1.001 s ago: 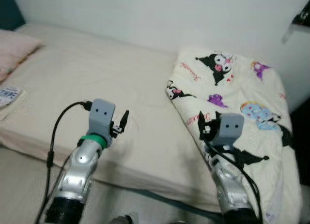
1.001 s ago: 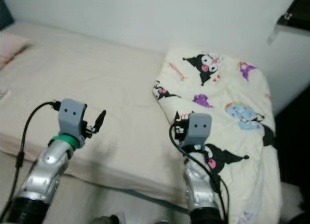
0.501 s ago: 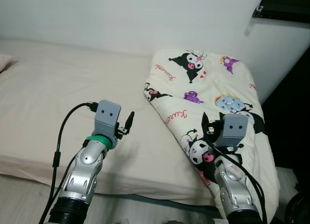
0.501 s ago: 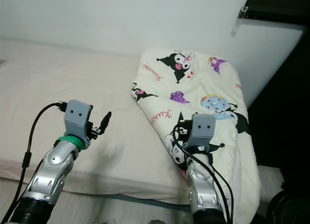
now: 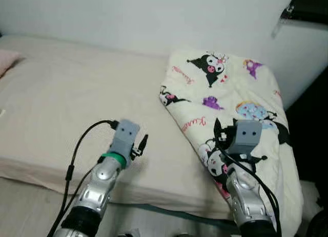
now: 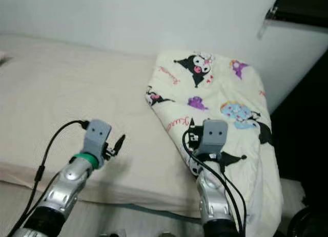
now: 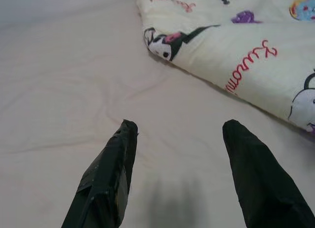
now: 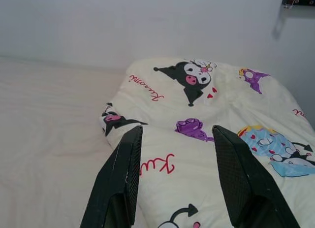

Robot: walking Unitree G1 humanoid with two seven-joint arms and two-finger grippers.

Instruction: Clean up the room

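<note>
A cream blanket printed with cartoon characters lies folded and bunched on the right end of a beige bed, hanging over its front edge. My left gripper hovers open over the bare sheet, left of the blanket's near corner. My right gripper is held open just above the blanket's front part, its fingers pointing toward the printed fold. Neither gripper holds anything.
A white wall runs behind the bed. A dark shelf edge juts out at the upper right, with a dark gap beside the bed. A pink pillow corner lies at the far left.
The camera has swung slightly, shifting the whole scene. My left gripper has dropped lower and nearer the bed's front edge. The right gripper stays over the blanket.
</note>
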